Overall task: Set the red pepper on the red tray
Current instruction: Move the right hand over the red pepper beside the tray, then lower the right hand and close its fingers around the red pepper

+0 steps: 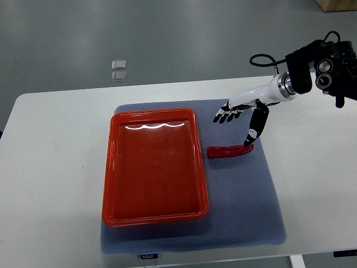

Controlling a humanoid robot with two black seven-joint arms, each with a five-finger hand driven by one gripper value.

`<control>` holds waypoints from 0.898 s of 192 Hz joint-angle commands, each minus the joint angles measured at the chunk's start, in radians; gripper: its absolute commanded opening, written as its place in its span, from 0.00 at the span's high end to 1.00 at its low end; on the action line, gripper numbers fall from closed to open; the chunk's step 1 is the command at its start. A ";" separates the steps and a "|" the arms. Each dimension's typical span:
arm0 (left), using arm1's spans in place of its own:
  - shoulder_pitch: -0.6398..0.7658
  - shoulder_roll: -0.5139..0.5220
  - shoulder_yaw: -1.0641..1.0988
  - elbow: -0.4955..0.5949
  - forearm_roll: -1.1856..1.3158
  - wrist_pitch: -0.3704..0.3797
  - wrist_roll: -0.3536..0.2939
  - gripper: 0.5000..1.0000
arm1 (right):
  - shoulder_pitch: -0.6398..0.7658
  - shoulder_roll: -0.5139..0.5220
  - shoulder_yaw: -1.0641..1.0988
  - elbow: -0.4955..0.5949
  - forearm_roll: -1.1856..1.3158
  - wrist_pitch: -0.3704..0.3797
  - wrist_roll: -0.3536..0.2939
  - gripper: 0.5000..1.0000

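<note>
I see the red pepper (230,151) lying flat on the blue mat (245,206), just to the right of the red tray (111,167). It is not on the tray yet. The tray has nothing in it.

My right hand (241,114) comes in from the right side and hangs above the pepper's right end. Its fingers (225,116) are spread out and point left, and they hold nothing. The thumb (255,127) hangs down, and its tip looks very near or just touching the right end of the pepper. I cannot tell which. My left hand is not in the picture.

So I think the job now is to grab the pepper. To do it well, I would move the hand a bit to the left, so it sits over the middle of the pepper and not over its end. Then I would go down slowly and close the fingers on one long side and the thumb on the other.

The pepper is thin and lies low on the mat, so the fingers must get down close to the mat. If I only pinch the tip, it may turn or slip out. After that it is a short trip left, over the tray's rim.
</note>
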 commanded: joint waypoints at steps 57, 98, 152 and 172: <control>0.000 0.000 0.000 0.000 0.000 0.000 0.000 0.00 | -0.149 -0.001 0.059 0.021 0.031 -0.163 -0.043 0.17; 0.000 0.000 -0.001 0.000 0.000 0.000 0.000 0.00 | -0.196 0.001 0.059 0.021 0.029 -0.232 -0.044 0.17; 0.000 0.000 0.000 0.000 0.000 0.000 0.000 0.00 | -0.233 0.014 0.059 0.020 0.028 -0.315 -0.043 0.17; 0.000 0.000 0.000 0.000 0.000 0.000 0.000 0.00 | -0.253 0.033 0.059 0.018 0.023 -0.349 -0.043 0.17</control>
